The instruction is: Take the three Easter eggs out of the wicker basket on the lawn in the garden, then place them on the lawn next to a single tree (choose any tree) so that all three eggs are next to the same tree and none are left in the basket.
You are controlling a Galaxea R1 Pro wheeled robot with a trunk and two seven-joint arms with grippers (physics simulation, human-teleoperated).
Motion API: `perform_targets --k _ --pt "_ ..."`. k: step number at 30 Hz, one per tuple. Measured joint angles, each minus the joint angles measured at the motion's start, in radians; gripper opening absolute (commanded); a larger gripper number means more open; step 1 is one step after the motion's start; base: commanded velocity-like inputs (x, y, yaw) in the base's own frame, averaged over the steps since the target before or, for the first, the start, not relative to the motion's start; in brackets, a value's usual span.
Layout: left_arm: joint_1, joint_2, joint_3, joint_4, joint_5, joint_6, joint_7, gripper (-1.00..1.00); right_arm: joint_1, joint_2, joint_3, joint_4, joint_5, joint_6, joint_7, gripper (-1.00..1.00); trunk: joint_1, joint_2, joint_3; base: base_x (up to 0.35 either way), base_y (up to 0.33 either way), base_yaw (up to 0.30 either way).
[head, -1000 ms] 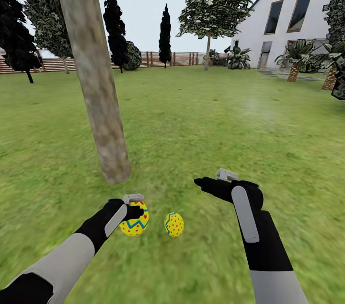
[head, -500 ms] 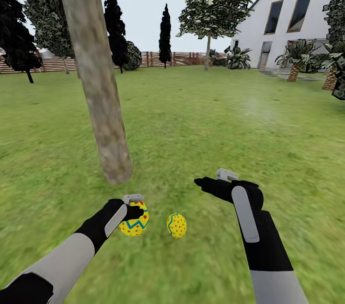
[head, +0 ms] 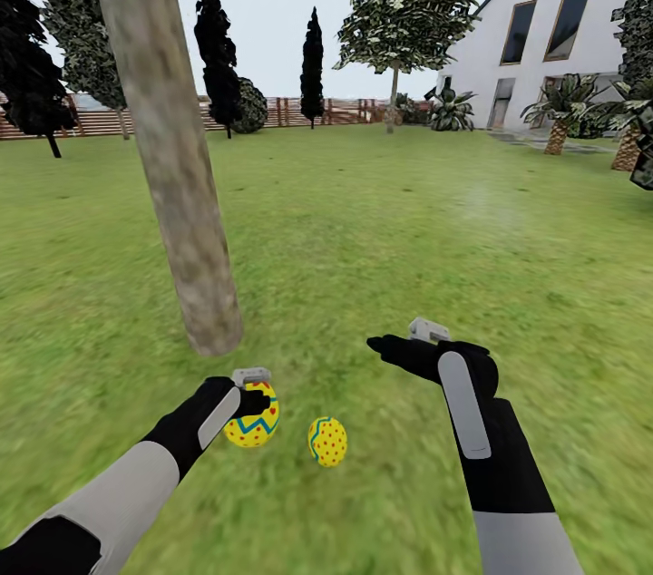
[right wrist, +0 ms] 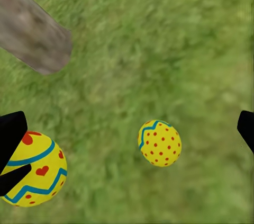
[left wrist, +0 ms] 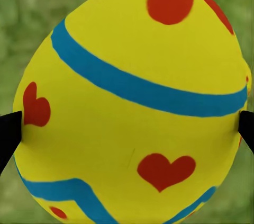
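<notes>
Left hand (head: 258, 395) grips a heart-marked egg (head: 253, 417) (dotted egg (head: 327, 441) beside).

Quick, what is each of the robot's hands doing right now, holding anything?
Left gripper: closed on the egg with hearts.
Right gripper: open and holding nothing, above the lawn.

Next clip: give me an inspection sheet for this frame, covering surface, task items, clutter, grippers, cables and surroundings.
Surface: mottled green lawn, flat.
Job's things: yellow egg with blue zigzag bands and red hearts held in the left gripper; yellow egg with red dots lying free on the grass beside it; thick grey-brown tree trunk close behind both.
Clutter: nothing seen.
Grippers: left gripper shut on the heart egg, fingertips pressing its sides; right gripper open, holding nothing.
Cables: nothing seen.
Surroundings: white gabled house, brown slatted wooden fence, dark narrow cypress-like trees.
</notes>
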Motion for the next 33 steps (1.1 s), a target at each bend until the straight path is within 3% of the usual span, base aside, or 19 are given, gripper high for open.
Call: perform_targets --k 13,20,33 --pt "0.0 0.0 0.0 -0.002 0.001 -0.002 0.0 -1.0 0.0 0.0 0.0 -0.005 -0.001 0.0 0.0 1.0 0.0 0.0 0.0 0.044 -0.002 0.0" --pt "0.0 0.0 0.0 -0.002 0.001 -0.004 0.001 -1.0 0.0 0.0 0.001 -0.004 0.0 0.0 0.0 1.0 0.027 -0.049 -0.022 0.0 0.0 0.0" --pt "0.0 0.002 0.0 -0.001 0.0 -0.011 -0.003 -1.0 0.0 0.0 0.001 -0.008 -0.001 0.0 0.0 1.0 0.033 -0.052 -0.072 0.0 0.0 0.0"
